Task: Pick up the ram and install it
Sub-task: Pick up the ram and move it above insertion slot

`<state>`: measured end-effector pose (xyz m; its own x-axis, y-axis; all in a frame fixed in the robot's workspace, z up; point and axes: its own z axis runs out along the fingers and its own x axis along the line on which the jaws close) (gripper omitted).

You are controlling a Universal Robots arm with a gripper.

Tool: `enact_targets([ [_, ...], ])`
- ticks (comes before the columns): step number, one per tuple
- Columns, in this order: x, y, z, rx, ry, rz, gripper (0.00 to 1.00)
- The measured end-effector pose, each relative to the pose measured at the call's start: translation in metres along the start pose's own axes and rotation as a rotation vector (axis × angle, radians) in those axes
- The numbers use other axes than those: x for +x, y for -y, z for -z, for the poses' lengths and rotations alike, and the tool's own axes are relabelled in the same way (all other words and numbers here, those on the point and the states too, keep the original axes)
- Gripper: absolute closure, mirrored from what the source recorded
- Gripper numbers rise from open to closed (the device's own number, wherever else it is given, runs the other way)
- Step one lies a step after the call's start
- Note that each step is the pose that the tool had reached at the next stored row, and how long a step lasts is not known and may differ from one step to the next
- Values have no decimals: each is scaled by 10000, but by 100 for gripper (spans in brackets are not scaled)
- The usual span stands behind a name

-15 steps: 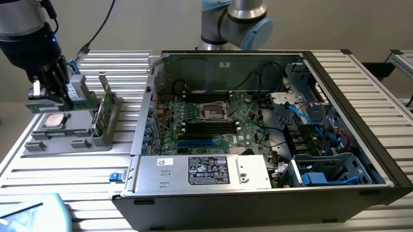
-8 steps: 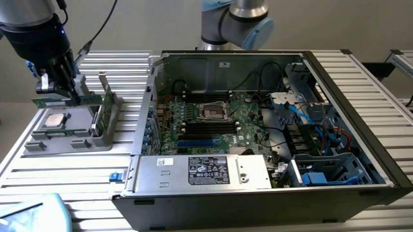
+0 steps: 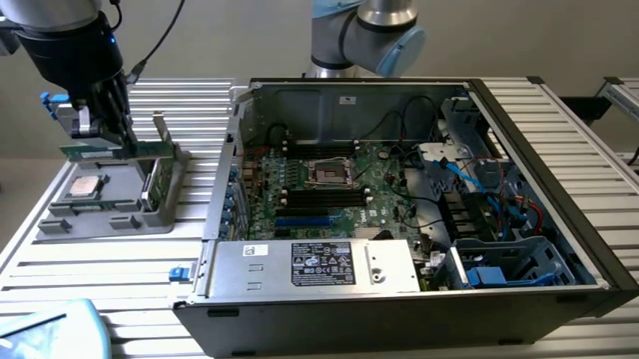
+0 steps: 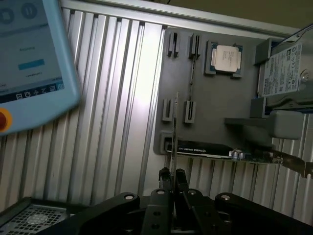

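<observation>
Over the ribbed aluminium table (image 3: 120, 277), nine o'clock from the open black computer case (image 3: 399, 321), holding the thin green ram stick (image 3: 98, 152) in closed jaws above the grey tray (image 3: 110, 217), lifted, not yet installed.

Bits you can't really make out

The gripper (image 3: 108, 143) covers the middle of the ram (image 3: 80, 152), and in the wrist view the ram (image 4: 175, 127) is edge-on, so its chips can't be seen. The tablet (image 4: 34, 73) runs off the edge and its screen text is a blur. The hard drive (image 4: 283, 73) is cut off too, label unreadable, same as the power supply sticker (image 3: 322, 263).
</observation>
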<state>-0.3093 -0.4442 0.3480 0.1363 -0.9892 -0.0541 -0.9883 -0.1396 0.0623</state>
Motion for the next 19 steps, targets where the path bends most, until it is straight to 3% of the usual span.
enact_targets([
  [8,75,249,68,4,197,12,85],
  [19,144,542,316,-197,267,4,85],
])
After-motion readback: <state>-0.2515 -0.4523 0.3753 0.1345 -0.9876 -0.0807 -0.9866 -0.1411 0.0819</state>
